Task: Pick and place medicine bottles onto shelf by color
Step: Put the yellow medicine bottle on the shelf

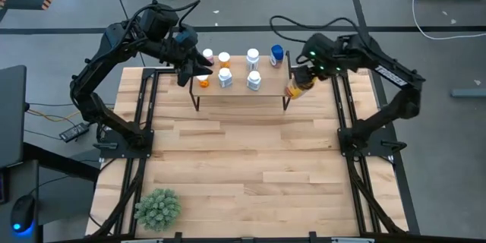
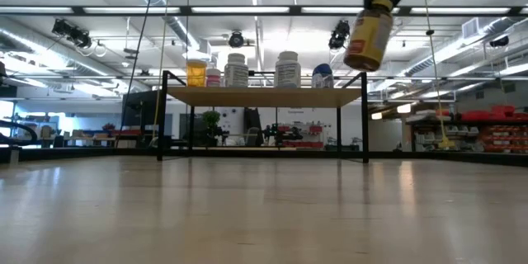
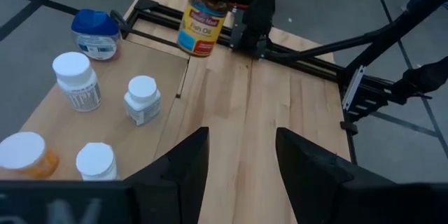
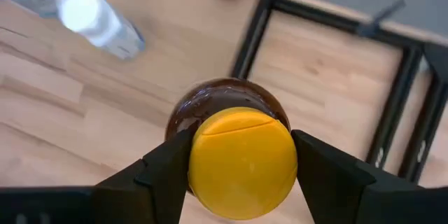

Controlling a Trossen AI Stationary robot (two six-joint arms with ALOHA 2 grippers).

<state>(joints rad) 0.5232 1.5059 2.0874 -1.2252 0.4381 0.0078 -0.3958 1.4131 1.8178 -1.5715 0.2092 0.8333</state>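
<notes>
The right tool [image 4: 241, 157] pinches the yellow cap of the large dark amber bottle [image 2: 369, 35], which hangs slightly tilted beside the small light-wood shelf [image 2: 264, 96], just off its blue-bottle end. The left tool [image 3: 241, 157], spread and empty, hovers over the far end.

A fuzzy green spiky plant [image 1: 158, 207] is sitting near the seven o'clock corner of the big light-wood plank tabletop [image 1: 243, 167]. A small black device with cables [image 1: 74, 130] is lying on the grey floor at nine o'clock, off the tabletop's edge.
</notes>
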